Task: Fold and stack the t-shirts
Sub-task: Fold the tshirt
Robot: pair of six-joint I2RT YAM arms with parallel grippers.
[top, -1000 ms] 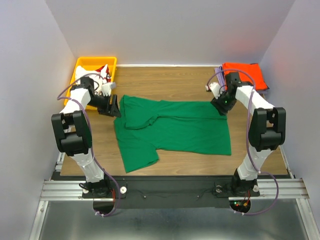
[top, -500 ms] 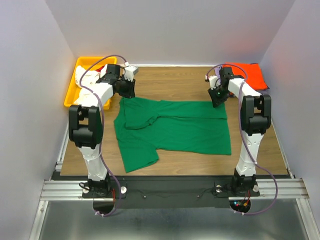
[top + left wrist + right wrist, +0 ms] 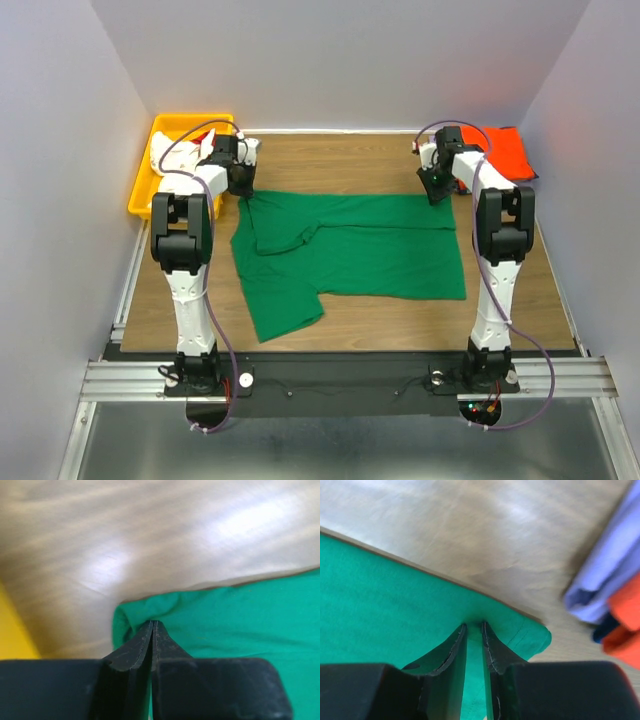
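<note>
A bright green t-shirt lies spread flat on the wooden table, one sleeve pointing toward the near edge. My left gripper is at its far left corner, shut on a pinch of the green cloth; the left gripper shows its jaws pressed together there. My right gripper is at the far right corner. In the right wrist view the right gripper holds a fold of green cloth between its jaws. A folded orange t-shirt lies on a lavender one at the back right.
A yellow bin at the back left holds white cloth with some red. Grey walls close in the table on three sides. The folded stack sits just right of my right gripper.
Both grippers moved from the shirt's sides to its far corners and closed on the cloth. The shirt's far edge now lies straighter and has shifted slightly.
</note>
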